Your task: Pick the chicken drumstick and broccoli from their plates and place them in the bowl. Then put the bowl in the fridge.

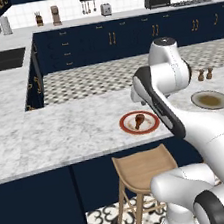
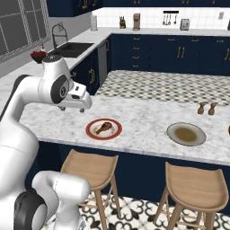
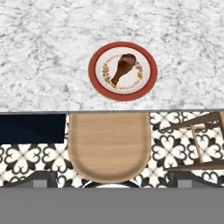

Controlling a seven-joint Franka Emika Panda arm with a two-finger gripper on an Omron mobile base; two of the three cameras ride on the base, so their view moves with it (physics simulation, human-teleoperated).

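The brown chicken drumstick lies on the red-rimmed white plate on the marble island, near its front edge. Both show again as drumstick on plate, and as drumstick on plate. My gripper hangs high in front of the counter, left of that plate and well clear of it. In the hand view the gripper is open and holds nothing. The grey plate with an olive centre lies further right, also seen as grey plate. A red-brown sliver at the frame edge may be the bowl. The broccoli and the fridge are out of view.
Two wooden stools stand under the island's front edge; one stool sits directly below the hand. Two small brown shakers stand behind the grey plate. A sink and a dark red object are on the far left counter.
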